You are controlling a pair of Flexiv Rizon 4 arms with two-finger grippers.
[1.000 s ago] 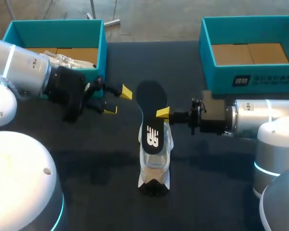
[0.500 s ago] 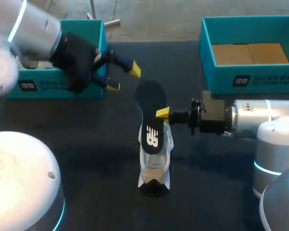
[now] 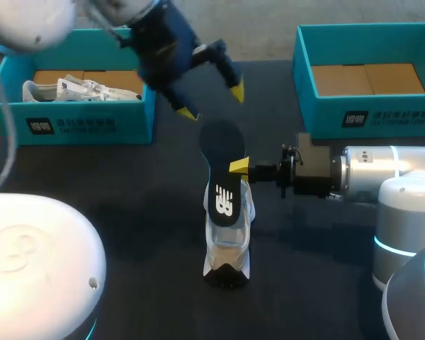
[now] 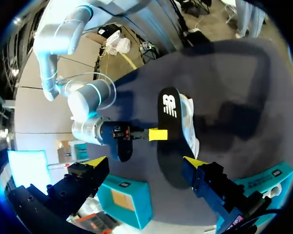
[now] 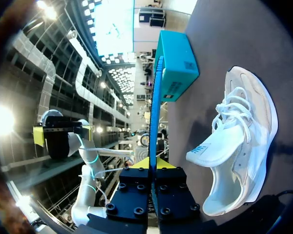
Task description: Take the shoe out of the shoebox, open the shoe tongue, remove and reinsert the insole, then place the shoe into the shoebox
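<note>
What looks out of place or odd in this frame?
Only the black insole, clamped by the right gripper and jutting out past the white shoe, which fits the task. Nothing looks spilled or damaged.

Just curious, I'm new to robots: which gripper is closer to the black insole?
Right. The right gripper grips the insole by its edge; the left gripper is open, off it, beyond its far end.

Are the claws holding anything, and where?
The right claw pinches the black insole by its side edge. The left claw is open, holding nothing.
</note>
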